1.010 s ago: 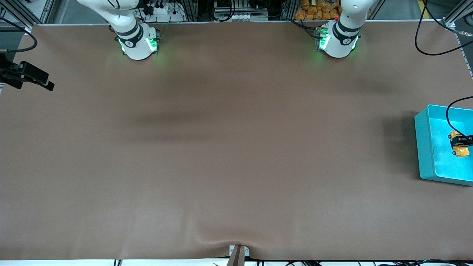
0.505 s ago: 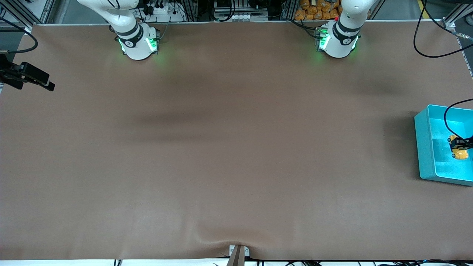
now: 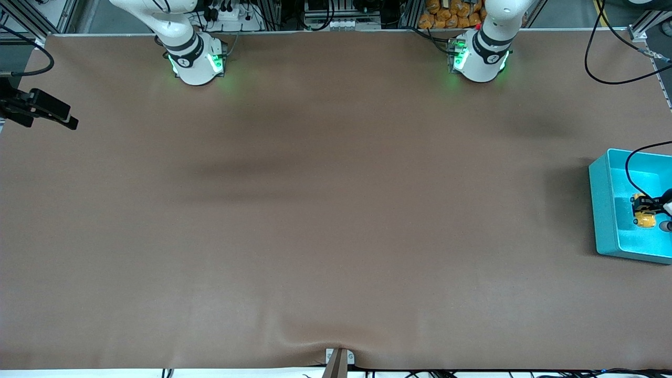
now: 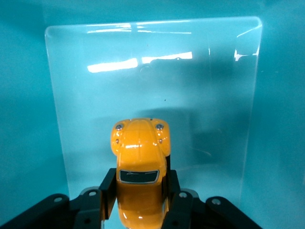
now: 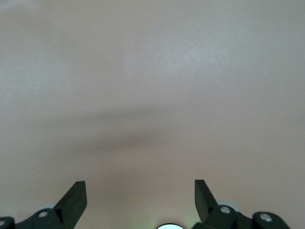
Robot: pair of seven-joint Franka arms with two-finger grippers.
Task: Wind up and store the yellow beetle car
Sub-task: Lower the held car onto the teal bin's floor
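One toy is in play: the yellow beetle car, clamped by its sides between the fingers of the left gripper, nose pointing away from the wrist. In the front view, at the right edge of the frame a little below mid-height, the car hangs inside the teal bin, low over the bin's pale floor; whether its wheels touch that floor cannot be told. The left wrist view shows the bin's walls on every side of the car, so the car sits well within the rim.

The step in hand looks like the storing one, at its close: the car is in the bin but not yet let go. The next move calls for parting the fingers so the car settles onto the floor, then lifting straight up clear of the walls.

The right gripper waits with its fingers spread wide and nothing between them, over the bare brown tabletop, at the upper left edge of the front view.
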